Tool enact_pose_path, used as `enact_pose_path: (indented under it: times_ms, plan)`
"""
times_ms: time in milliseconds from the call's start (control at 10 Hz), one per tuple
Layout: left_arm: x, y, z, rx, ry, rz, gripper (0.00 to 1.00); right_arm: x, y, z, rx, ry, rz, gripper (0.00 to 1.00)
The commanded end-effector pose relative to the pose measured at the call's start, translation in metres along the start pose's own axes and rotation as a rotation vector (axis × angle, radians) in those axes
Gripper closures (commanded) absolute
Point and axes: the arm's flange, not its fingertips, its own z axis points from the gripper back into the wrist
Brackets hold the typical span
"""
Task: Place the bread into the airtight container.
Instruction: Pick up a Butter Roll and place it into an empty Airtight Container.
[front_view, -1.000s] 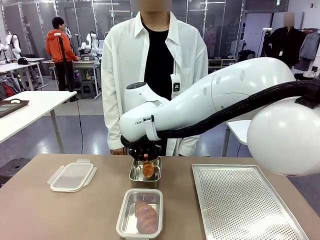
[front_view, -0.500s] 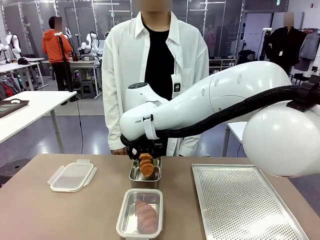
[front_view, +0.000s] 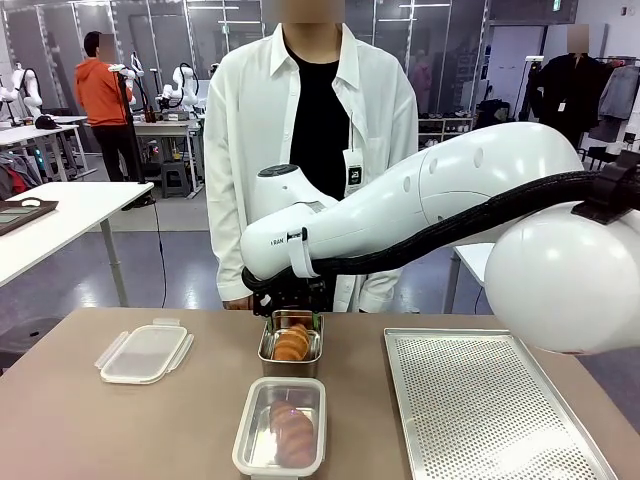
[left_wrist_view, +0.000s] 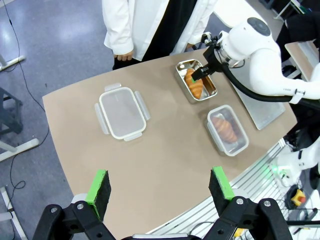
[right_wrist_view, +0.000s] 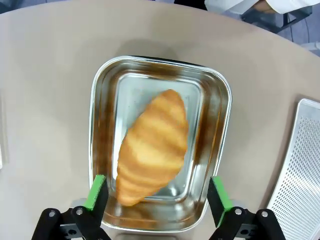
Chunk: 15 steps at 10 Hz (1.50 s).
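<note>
Two containers on tabletop (front_view: 100, 420). We see croissant (right_wrist_view: 152, 145) lying loose in steel tin (front_view: 291, 346), diagonal across its floor. Right fingers (right_wrist_view: 156, 195) spread wide just above tin, straddling croissant, gripping nothing. Second croissant (front_view: 292, 434) in clear container (front_view: 282, 427), near side of tin. Lid (front_view: 145, 353) left of tin, well apart. Perforated tray (front_view: 490, 410) right of tin. Left fingers (left_wrist_view: 161, 185) wide apart, bare, high above tabletop. Person (front_view: 315, 130) stands beyond tin.

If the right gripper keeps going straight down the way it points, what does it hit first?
Probably the golden-brown croissant lying in the open steel container; it sits directly between the open right gripper fingers.
</note>
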Motion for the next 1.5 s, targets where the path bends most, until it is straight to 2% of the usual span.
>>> enact_pose_path:
  times_ms: [0, 1400]
  plan:
    - [-0.0001, -0.0003, 0.0010, -0.012, -0.002, -0.016, 0.00, 0.0001, 0.0001, 0.0004, -0.007, -0.007, -0.008, 0.00]
    - [-0.0001, -0.0003, 0.0010, -0.012, -0.002, -0.016, 0.00, -0.0002, 0.0005, -0.0001, -0.005, -0.003, 0.001, 0.00]
